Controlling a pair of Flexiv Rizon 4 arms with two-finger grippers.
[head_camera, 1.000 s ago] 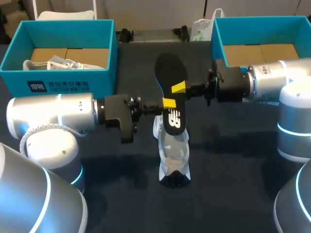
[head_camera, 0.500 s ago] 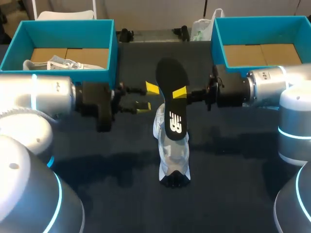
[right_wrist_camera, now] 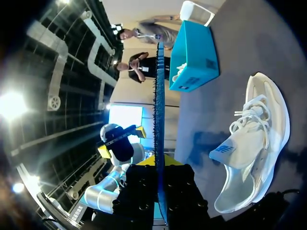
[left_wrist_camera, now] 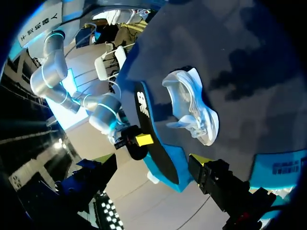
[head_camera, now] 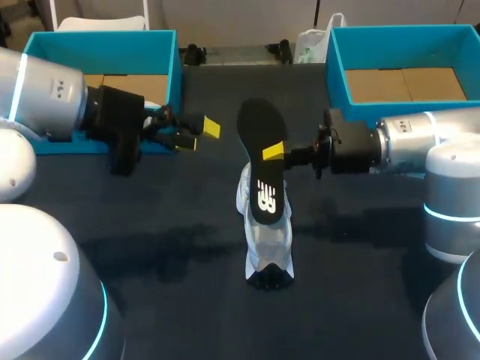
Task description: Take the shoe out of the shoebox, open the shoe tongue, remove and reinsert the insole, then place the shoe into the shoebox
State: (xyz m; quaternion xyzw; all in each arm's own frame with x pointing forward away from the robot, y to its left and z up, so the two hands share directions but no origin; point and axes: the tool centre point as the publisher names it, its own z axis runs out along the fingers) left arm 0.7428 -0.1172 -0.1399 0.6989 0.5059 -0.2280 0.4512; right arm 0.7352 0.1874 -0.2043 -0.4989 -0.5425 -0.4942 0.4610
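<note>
A white shoe (head_camera: 266,238) lies on the dark table, heel toward the front edge. Above it the black insole (head_camera: 262,161) hangs in the air, with my right gripper (head_camera: 274,152) shut on its edge. The right wrist view shows the insole (right_wrist_camera: 159,115) edge-on between the fingers, with the shoe (right_wrist_camera: 249,143) beside and below. My left gripper (head_camera: 196,136) is open and empty, off to the left of the insole near the left shoebox (head_camera: 105,45). From the left wrist, the shoe (left_wrist_camera: 194,108) and the insole (left_wrist_camera: 152,143) lie ahead of the open gripper (left_wrist_camera: 153,162).
Two teal shoeboxes stand at the back, the left one holding another white shoe (right_wrist_camera: 180,71), the right one (head_camera: 397,37) showing only its cardboard floor. Dark table (head_camera: 150,247) surrounds the shoe.
My left gripper let go of the insole, opened wide and drew back left toward the left shoebox. The right gripper kept the insole, which sank slightly.
</note>
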